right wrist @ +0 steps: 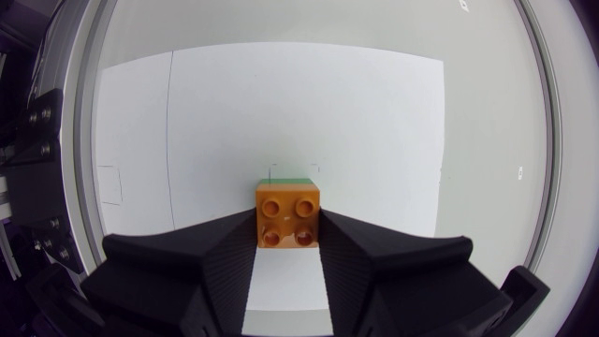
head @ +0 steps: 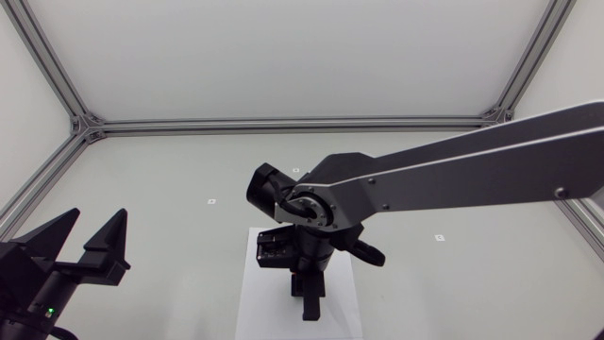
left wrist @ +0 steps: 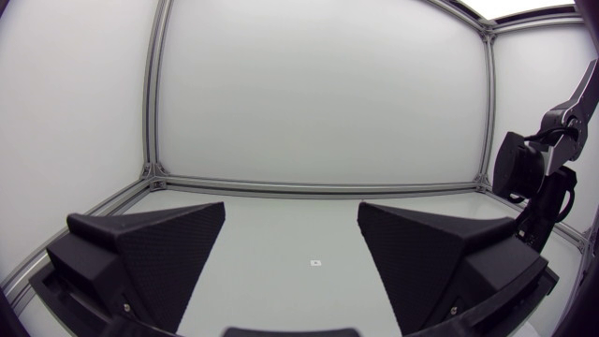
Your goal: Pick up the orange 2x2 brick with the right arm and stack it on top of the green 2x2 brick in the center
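In the head view, the right arm [head: 453, 175] enters from the right edge of the frame and reaches to the lower centre. Its end effector [head: 310, 300] points down over a white sheet [head: 274, 307] lying on the grey worktop [head: 170, 179]. The arm's own body hides the bricks from this camera. At the lower left of the frame sits the left end effector [head: 90, 241], its two wedge fingers spread apart with nothing between them. A few small white markers [head: 211, 201] dot the worktop.

In the left wrist view, the left end effector [left wrist: 292, 253] gapes wide, and only bare worktop [left wrist: 281, 225] lies between the fingers. A small white marker [left wrist: 316, 263] lies just ahead of them. The right arm [left wrist: 538, 187] stands well off to the side, angled downward.

In the right wrist view, the right end effector [right wrist: 287, 245] is clamped on the orange 2x2 brick [right wrist: 287, 215]. One finger presses each side of the brick, and its four studs face the camera. A thin strip of the green 2x2 brick [right wrist: 298, 181] shows just past the orange brick's far edge, below it. Whether the two bricks touch cannot be told. Both are over the white sheet [right wrist: 281, 112], which carries faint drawn lines.
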